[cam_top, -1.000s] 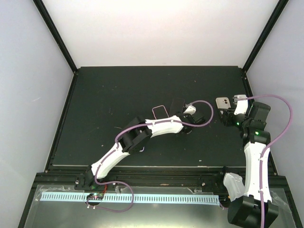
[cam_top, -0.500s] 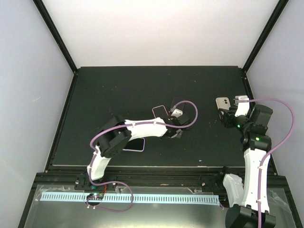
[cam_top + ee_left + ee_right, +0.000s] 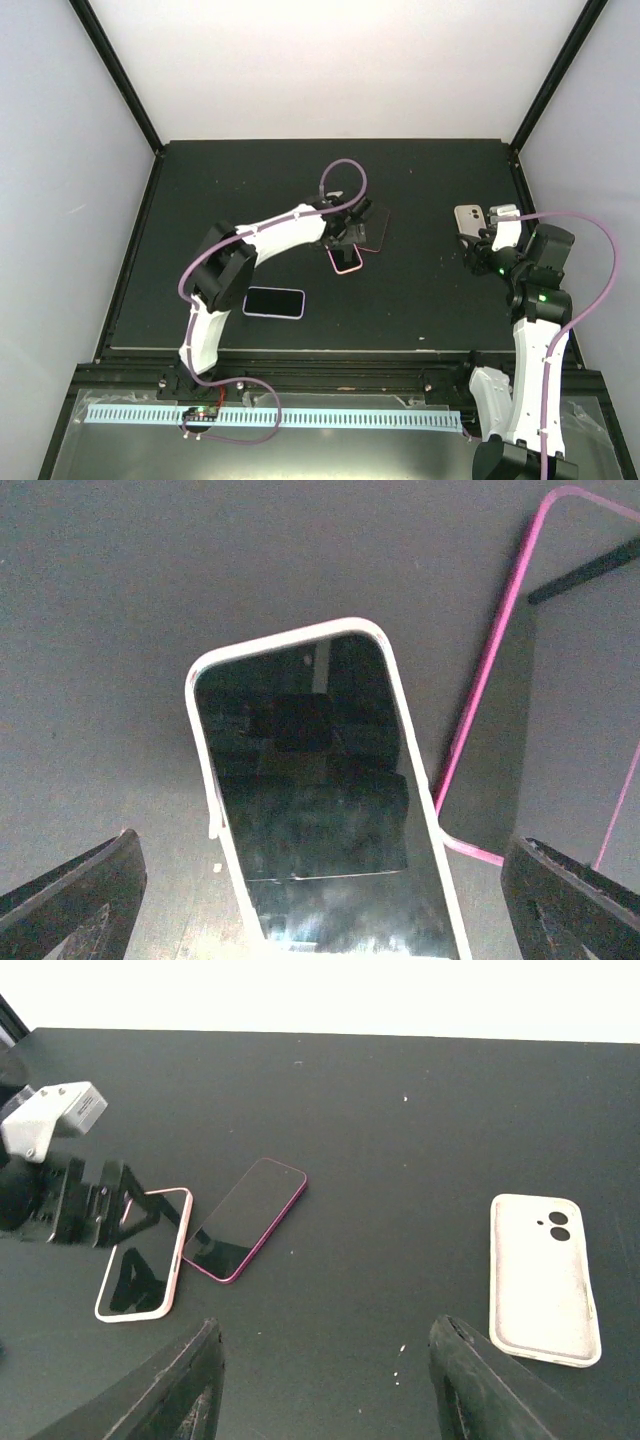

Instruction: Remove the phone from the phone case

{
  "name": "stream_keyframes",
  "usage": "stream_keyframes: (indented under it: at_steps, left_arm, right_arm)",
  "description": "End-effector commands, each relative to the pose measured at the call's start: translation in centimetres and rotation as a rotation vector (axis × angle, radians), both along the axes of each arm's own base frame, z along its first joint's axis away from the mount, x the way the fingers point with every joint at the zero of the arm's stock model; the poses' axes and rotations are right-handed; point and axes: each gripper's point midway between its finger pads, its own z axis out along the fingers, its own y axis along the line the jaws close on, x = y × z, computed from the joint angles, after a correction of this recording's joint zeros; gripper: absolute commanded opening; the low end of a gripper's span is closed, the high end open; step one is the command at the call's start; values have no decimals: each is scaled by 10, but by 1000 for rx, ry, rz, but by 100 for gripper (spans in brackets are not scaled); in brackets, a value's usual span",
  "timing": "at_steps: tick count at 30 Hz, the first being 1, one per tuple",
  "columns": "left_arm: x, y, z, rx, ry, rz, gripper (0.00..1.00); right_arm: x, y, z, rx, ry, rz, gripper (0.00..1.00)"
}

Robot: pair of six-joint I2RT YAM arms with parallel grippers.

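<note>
**Left arm opens over phone.** On the black table (image 3: 250,180), the left gripper (image 3: 322,845) hovers over a white-rimmed phone (image 3: 320,780) lying screen up near the table's middle. Its jaws are spread wide to either side and grip nothing. Just beside the phone lies a magenta-rimmed phone. A lavender phone (image 3: 273,302) lies apart, toward the front edge. At right, the right gripper (image 3: 325,1330) stands partly open and empty near a white case (image 3: 545,1278) lying back up.
</note>
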Motion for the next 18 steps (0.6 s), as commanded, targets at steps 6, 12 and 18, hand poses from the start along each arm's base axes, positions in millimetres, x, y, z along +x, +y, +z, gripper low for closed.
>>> stream_keyframes:
  at_steps: [6,12,18]
  left_arm:
    - [38,-4,-13,-103,114,205,99]
    - [41,3,-32,-63,190,267,99]
    - [35,13,-44,-14,244,302,99]
  right_arm:
    - [-2,4,7,-16,-21,34,57]
    - [-2,4,7,-21,-21,34,57]
    - [-2,5,7,-16,-21,40,57]
